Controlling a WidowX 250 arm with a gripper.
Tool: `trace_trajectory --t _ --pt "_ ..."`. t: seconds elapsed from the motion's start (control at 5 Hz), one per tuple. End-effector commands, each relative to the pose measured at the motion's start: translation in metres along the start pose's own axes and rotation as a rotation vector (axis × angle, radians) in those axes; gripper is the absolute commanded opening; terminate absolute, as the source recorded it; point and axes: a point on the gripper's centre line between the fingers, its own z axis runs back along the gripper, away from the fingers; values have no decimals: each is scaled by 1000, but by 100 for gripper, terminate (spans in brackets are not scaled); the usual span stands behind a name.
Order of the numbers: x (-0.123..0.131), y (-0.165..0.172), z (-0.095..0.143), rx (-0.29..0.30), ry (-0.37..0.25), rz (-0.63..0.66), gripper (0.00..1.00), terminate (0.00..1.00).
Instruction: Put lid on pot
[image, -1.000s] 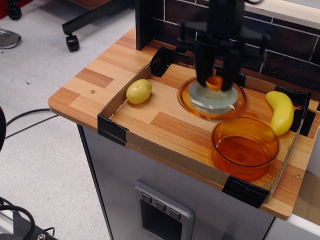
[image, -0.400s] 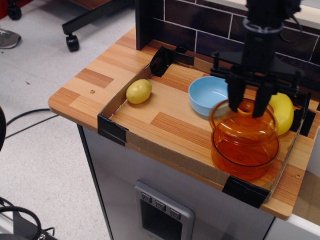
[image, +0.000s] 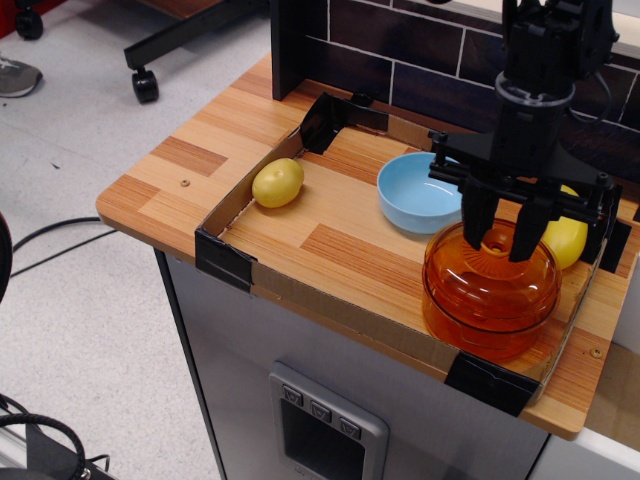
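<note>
The orange lid (image: 488, 278) lies level on top of the orange pot (image: 482, 328) at the front right of the cardboard-edged area, its rim meeting the pot's rim. My gripper (image: 501, 242) hangs straight down over the lid's centre. Its two black fingers (image: 478, 222) stand on either side of the small knob and appear closed on it. The knob is mostly visible between the fingers.
A light blue bowl (image: 413, 190) sits just left of and behind the pot. A yellow round fruit (image: 277, 182) lies at the left. A yellow banana-shaped toy (image: 566, 238) lies behind the pot. Low cardboard walls with black corners (image: 224, 260) ring the area. A dark tiled wall (image: 430, 70) stands behind.
My gripper carried the lid from over the blue bowl to the right, uncovering the bowl, then lowered it onto the pot.
</note>
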Motion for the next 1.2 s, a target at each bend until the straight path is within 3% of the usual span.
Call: trace_trajectory --t 0.0,0.2,0.4,0.8,1.0 --pt "-9 -1 8 -2 -57 -40 0 0" --pt "-10 -2 5 16 -57 -39 0 0" --pt "-2 3 11 12 -11 -11 100 0" --pt "10 22 47 6 -81 50 100 0" --pt "6 38 81 -32 -85 70 100 0"
